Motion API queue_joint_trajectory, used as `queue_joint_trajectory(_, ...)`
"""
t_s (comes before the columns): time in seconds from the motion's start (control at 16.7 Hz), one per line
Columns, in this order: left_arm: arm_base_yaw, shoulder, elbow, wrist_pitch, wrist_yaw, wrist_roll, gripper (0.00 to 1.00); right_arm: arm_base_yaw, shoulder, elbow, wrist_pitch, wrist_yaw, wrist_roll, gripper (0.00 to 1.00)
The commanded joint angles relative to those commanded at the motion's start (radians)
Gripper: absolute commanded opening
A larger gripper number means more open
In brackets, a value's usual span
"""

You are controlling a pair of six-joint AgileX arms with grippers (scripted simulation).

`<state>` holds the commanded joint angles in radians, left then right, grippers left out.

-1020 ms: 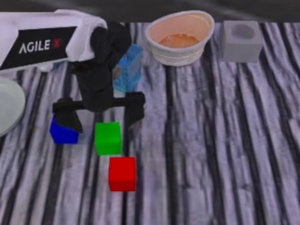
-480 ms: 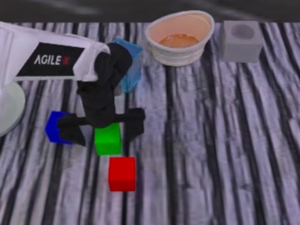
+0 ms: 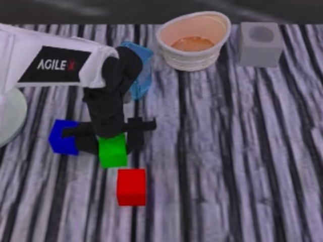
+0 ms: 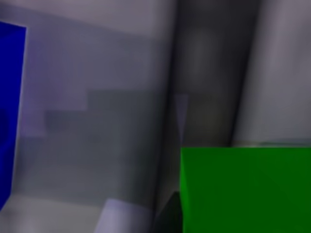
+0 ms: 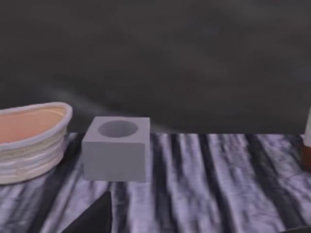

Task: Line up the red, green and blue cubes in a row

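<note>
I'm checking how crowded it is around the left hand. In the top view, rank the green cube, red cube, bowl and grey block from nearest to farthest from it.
From the left hand:
1. Green cube, between its fingers.
2. Red cube, just below-right.
3. Bowl, top centre.
4. Grey block, top right.

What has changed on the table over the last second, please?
The left gripper came down over the green cube and narrowed its fingers around it, nudging it slightly left. The blue cube shifted a little. The red cube, bowl and grey block stayed put.
</note>
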<state>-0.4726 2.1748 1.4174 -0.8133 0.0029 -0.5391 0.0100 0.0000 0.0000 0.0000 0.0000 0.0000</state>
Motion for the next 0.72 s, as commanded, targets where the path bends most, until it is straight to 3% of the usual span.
queue_joint_trajectory(0.3,0.0,0.0,0.0,0.0,0.0,0.0,0.02,0.0,0.0,0.0,0.0,0.0,0.0,1.0)
queue_joint_trajectory(0.72,0.0,0.0,0.0,0.0,0.0,0.0,0.0,0.0,0.0,0.0,0.0,0.0,0.0,1.0)
